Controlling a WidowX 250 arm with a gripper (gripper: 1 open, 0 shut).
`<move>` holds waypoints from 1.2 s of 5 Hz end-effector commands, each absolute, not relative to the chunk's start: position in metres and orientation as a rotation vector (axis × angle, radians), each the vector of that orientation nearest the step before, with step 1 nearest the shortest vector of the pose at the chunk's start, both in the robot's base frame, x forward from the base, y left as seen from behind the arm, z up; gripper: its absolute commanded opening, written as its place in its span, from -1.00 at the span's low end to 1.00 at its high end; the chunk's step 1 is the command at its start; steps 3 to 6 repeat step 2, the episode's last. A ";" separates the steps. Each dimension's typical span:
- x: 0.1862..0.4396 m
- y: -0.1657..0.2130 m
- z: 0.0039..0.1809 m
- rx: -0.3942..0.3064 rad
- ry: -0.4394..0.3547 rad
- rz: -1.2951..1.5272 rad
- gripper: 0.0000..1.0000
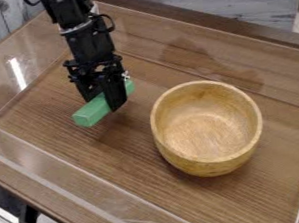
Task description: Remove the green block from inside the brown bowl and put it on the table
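The green block [93,112] lies on the table [92,175] left of the brown bowl [207,126], its near end on the wood and its middle between the fingers. My black gripper [107,101] points steeply down and is shut on the block's middle. The bowl is upright with nothing in it, a short way right of the gripper and apart from it.
Low clear acrylic walls [1,79] run along the table's left and front edges. A grey marbled surface [222,5] lies behind the table. The arm [68,16] rises toward the top left.
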State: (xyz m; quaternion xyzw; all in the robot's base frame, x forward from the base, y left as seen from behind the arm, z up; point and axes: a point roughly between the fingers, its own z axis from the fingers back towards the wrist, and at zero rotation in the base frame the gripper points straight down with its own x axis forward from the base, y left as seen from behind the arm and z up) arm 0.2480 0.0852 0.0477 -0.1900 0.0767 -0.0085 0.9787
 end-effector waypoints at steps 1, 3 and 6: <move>0.257 0.094 0.060 -0.358 0.109 -0.013 -1.00; 0.257 0.095 0.060 -0.361 0.116 -0.009 -1.00; 0.257 0.095 0.060 -0.361 0.116 -0.009 -1.00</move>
